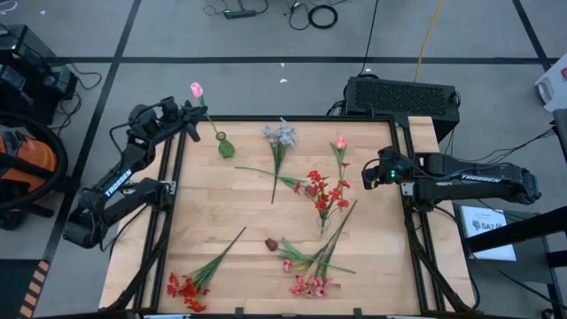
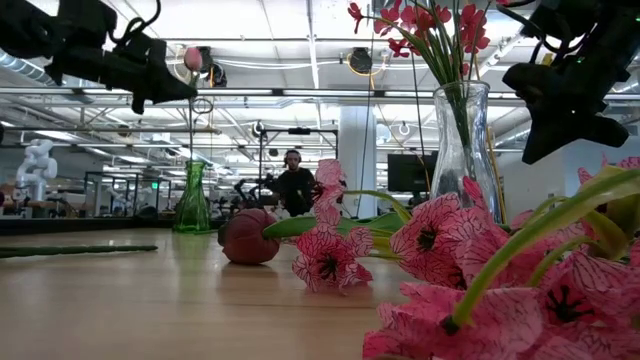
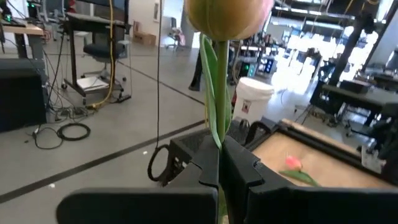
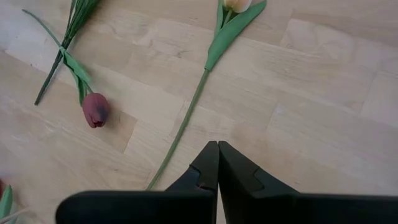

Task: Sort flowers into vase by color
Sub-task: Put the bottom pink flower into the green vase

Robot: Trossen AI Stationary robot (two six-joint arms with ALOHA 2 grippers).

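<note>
Pink tulip (image 1: 197, 89) up in the air at the table's far left corner, bloom topmost, stem hanging roughly plumb with its foot right at the neck of the green vase (image 1: 225, 146); whether the foot already sits inside the mouth cannot be told. Long axis therefore close to vertical and lined up with the vase opening, which is the relation that matters. Gripped just under the bloom by the left gripper (image 1: 196, 109), fingers pinching the stem from both sides, so nearly the full stem length dangles free below the grip. Judged next: release at once, with little sideways correction needed; a sway of the long free end could still catch on the rim. Green vase itself upright, standing on the wooden table (image 1: 221, 221) near its far edge, well apart from the clear vase (image 2: 465, 140) that holds red sprays nearer the middle. Right gripper (image 1: 370, 173) over the table's right side, fingers pressed together on nothing, hanging just beside another pink tulip (image 4: 205, 81) that lies flat on the wood; much farther from the green vase than the left one, so no part in this placement.
</note>
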